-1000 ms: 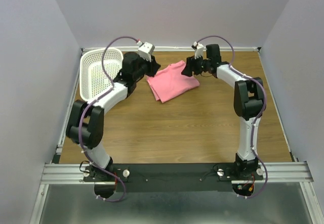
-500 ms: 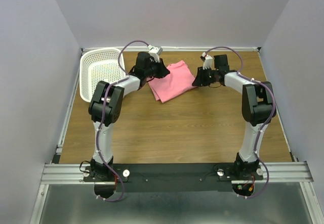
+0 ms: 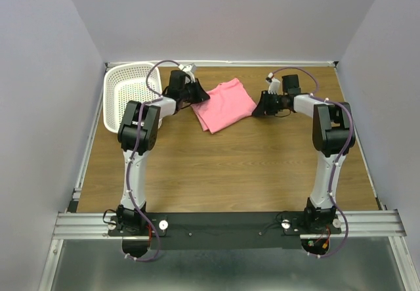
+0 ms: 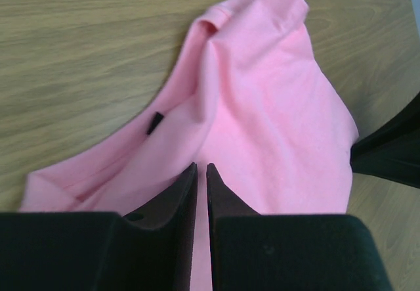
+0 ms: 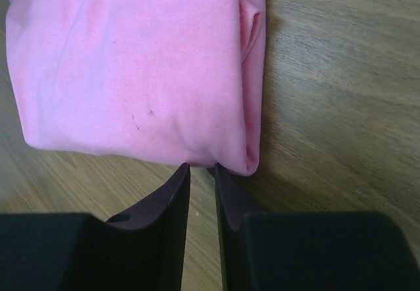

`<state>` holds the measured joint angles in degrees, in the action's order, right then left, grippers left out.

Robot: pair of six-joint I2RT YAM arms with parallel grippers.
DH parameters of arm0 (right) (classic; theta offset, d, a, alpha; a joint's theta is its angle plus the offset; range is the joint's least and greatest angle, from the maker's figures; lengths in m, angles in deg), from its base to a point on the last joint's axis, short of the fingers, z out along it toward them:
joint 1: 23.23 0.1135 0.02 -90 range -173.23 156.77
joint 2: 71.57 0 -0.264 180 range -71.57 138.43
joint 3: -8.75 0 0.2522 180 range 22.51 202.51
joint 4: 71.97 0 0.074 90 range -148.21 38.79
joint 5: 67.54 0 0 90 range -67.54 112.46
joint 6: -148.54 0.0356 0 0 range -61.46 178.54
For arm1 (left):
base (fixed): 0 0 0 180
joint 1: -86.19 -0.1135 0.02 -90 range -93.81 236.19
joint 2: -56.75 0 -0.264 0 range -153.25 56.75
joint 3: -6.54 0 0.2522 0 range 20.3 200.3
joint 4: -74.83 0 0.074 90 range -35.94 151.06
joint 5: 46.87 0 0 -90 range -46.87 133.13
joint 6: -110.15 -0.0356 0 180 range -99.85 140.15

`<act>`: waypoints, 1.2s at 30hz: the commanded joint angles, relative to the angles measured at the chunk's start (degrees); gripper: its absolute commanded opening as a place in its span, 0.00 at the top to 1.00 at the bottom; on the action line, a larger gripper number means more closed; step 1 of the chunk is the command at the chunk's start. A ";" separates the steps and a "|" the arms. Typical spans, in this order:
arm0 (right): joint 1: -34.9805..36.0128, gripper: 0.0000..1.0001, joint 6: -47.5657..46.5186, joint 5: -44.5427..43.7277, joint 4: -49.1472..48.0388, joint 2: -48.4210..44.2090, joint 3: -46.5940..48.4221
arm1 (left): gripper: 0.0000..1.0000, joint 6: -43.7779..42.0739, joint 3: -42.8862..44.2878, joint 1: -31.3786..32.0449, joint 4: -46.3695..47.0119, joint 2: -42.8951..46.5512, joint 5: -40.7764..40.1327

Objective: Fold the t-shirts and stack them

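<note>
The folded t-shirt lies at the far side of the worktop, between my hands. My left hand sits over the cloth and my right hand at its folded edge, both clenched nearly shut, apparently empty. I judge the shirt light and limp, so I'd pinch all layers at a fold.

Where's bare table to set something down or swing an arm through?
Widest bare wood: the near half of the table, between left arm and right arm, with the t-shirt on its far side. A smaller patch: the far right corner, outside the right arm. Crowded: the far strip, where basket, left gripper, t-shirt and right gripper run side by side.
</note>
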<state>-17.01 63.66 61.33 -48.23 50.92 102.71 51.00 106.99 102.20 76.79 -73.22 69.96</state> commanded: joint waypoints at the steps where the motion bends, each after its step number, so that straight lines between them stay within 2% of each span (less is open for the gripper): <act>1: -0.85 0.71 0.50 0.68 2.68 2.22 -0.13 | 0.82 3.77 2.07 -2.21 0.53 -2.56 0.41; 7: -1.56 0.71 -0.02 1.38 3.29 1.87 -0.57 | 0.82 5.44 5.76 -3.35 -2.63 -5.20 -1.95; 14: -1.65 0.71 -2.04 2.08 4.17 -0.15 -1.10 | 0.80 4.84 9.28 -3.97 -3.34 -3.19 -4.16; 16: -1.65 0.71 -4.58 3.13 4.35 -2.16 -1.36 | 0.76 2.74 9.37 -3.62 -2.63 -1.00 -3.89; 18: -1.65 0.71 -7.30 5.67 4.61 -4.36 -1.80 | 0.68 -3.49 8.15 -2.48 -1.93 4.09 -4.59; 21: -1.65 0.68 -12.15 10.77 5.31 -8.76 -1.46 | 0.59 -9.31 2.18 -0.63 -0.26 12.97 -3.46; 22: -1.65 0.67 -13.55 12.00 5.40 -9.46 -1.19 | 0.58 -9.58 -0.10 -0.19 0.44 17.78 -3.19; 26: -1.65 0.66 -12.78 18.08 5.67 -9.48 2.49 | 0.56 -7.13 -14.93 3.14 2.11 26.23 -2.75; 30: -1.47 0.57 -8.91 18.09 6.54 -3.25 8.56 | 0.58 -2.47 -23.49 6.66 4.93 28.46 -2.57; 31: -1.47 0.48 -8.82 17.47 6.63 -2.88 9.17 | 0.58 -1.94 -24.20 8.23 4.93 28.28 -3.18; 36: -1.56 0.42 -9.34 13.08 6.90 -4.63 8.48 | 0.55 -4.13 -24.38 12.11 0.54 25.65 -9.85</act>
<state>-18.37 54.42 76.44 -42.92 46.53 111.17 47.62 82.89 112.65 80.55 -45.33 65.32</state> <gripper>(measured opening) 0.571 0.442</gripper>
